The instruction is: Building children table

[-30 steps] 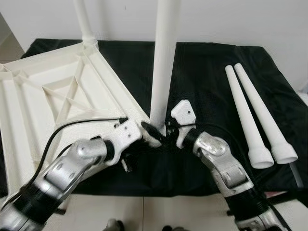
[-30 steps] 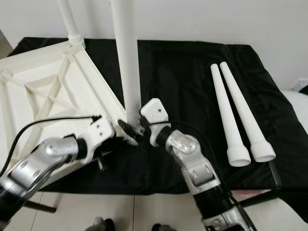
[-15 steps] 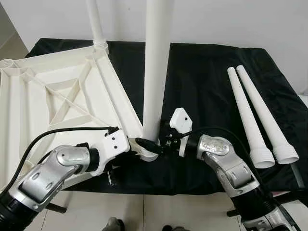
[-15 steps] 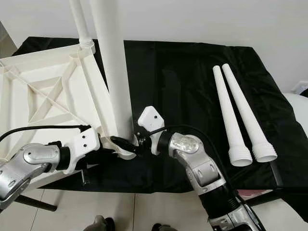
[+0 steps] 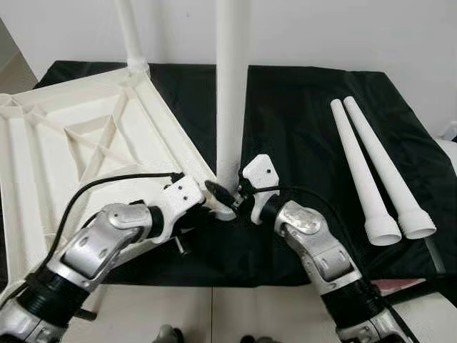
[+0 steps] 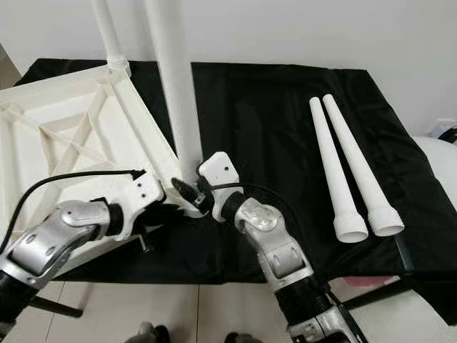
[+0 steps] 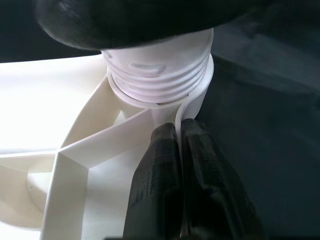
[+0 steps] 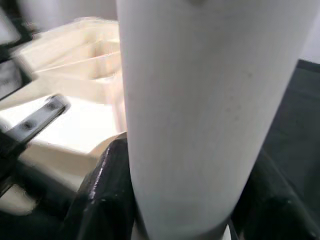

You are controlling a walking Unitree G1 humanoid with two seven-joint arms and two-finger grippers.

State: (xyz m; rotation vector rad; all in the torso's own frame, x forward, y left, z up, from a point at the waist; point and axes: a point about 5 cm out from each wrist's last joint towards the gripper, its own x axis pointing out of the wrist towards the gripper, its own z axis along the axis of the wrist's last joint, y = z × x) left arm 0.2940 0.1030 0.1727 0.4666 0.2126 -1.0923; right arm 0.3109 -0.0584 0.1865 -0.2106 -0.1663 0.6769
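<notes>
Left gripper [image 5: 214, 202] pinches the tabletop [image 5: 86, 143] rim; right gripper [image 5: 235, 196] clasps the upright leg [image 5: 230, 86]. Twist squarely.

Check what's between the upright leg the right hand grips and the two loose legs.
Nothing: only bare black cloth lies between the gripped leg and the two loose legs, seen in both eye views.
</notes>
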